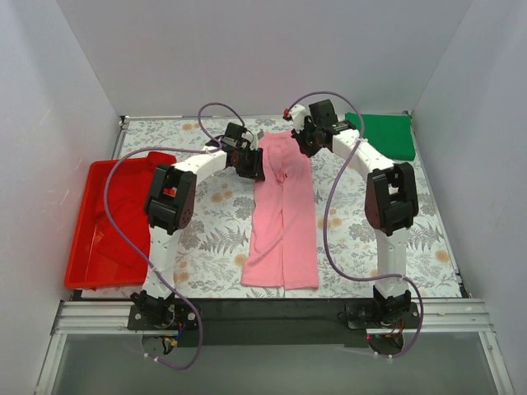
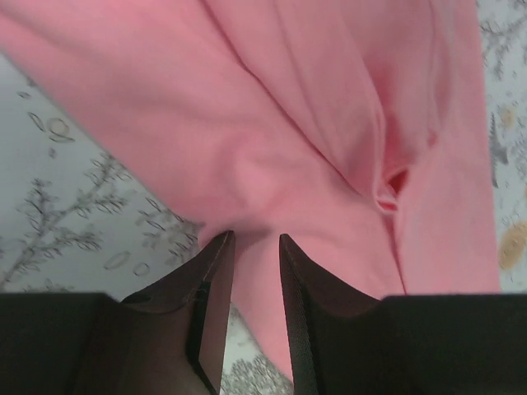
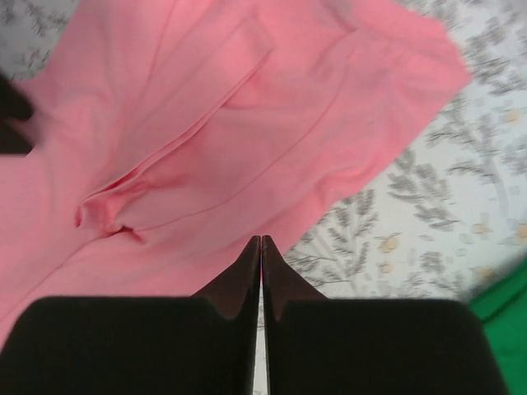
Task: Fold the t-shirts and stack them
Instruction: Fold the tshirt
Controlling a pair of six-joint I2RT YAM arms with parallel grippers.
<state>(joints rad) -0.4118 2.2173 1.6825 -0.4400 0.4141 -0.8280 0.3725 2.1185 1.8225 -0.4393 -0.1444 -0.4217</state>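
Observation:
The light pink t-shirt (image 1: 284,222) lies as a long narrow strip down the middle of the table, also in the left wrist view (image 2: 313,107) and the right wrist view (image 3: 247,123). The dark green t-shirt (image 1: 385,136) lies folded at the back right, and a corner of it shows in the right wrist view (image 3: 504,322). My left gripper (image 1: 254,167) (image 2: 254,240) is at the pink shirt's far left edge, its jaws narrowly apart with nothing between them. My right gripper (image 1: 303,144) (image 3: 261,240) is at the shirt's far right edge, shut on nothing.
A red plastic tray (image 1: 92,239) stands at the table's left side. White walls enclose the left, back and right. The floral tablecloth (image 1: 214,239) covers the table between the tray and the shirt.

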